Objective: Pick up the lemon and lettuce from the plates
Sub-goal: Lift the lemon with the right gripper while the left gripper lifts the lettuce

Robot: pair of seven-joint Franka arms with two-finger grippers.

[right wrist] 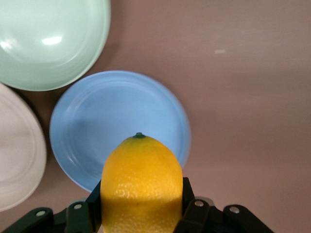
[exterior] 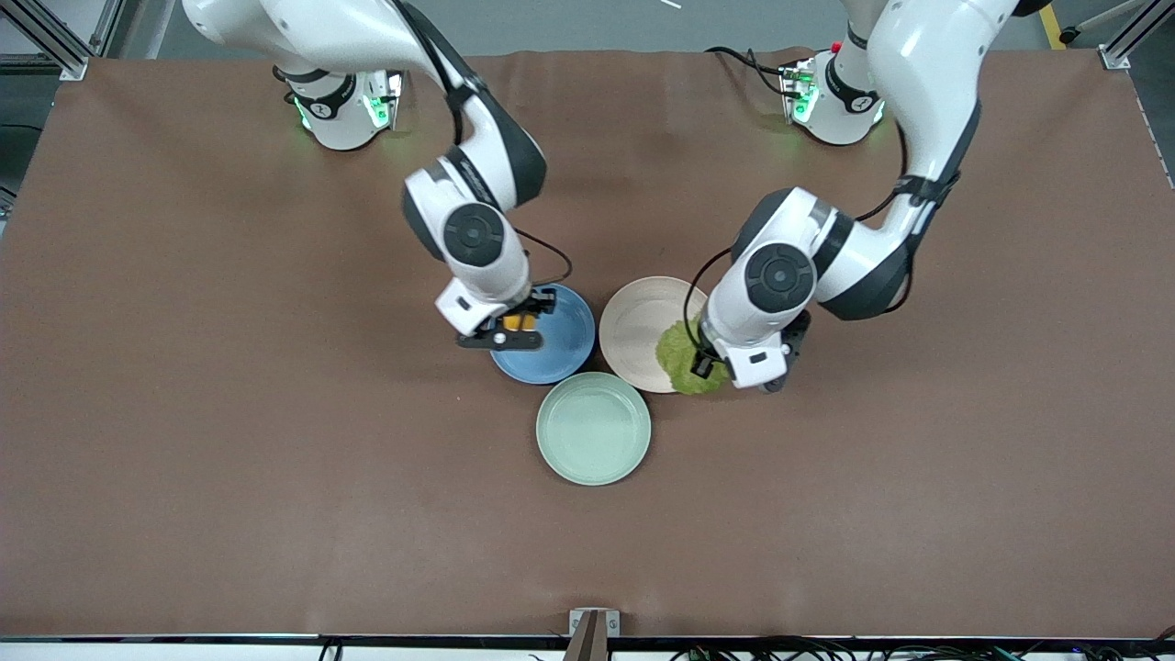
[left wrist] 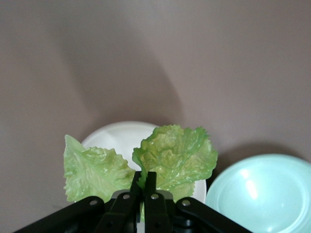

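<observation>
My right gripper (exterior: 520, 321) is shut on the yellow-orange lemon (right wrist: 141, 184) and holds it above the blue plate (exterior: 562, 353); the lemon (exterior: 517, 322) shows only as a sliver in the front view. The blue plate (right wrist: 97, 121) is bare beneath it. My left gripper (exterior: 705, 360) is shut on the crinkled green lettuce (left wrist: 170, 155), lifted over the rim of the beige-pink plate (exterior: 638, 326). The lettuce (exterior: 684, 358) hangs by that plate's edge toward the left arm's end. The plate (left wrist: 116, 138) lies under the leaf.
A mint-green plate (exterior: 594, 427) lies nearer the front camera than the two others, touching or almost touching both; it also shows in the left wrist view (left wrist: 262, 194) and the right wrist view (right wrist: 48, 43). Brown table cover (exterior: 229, 413) all around.
</observation>
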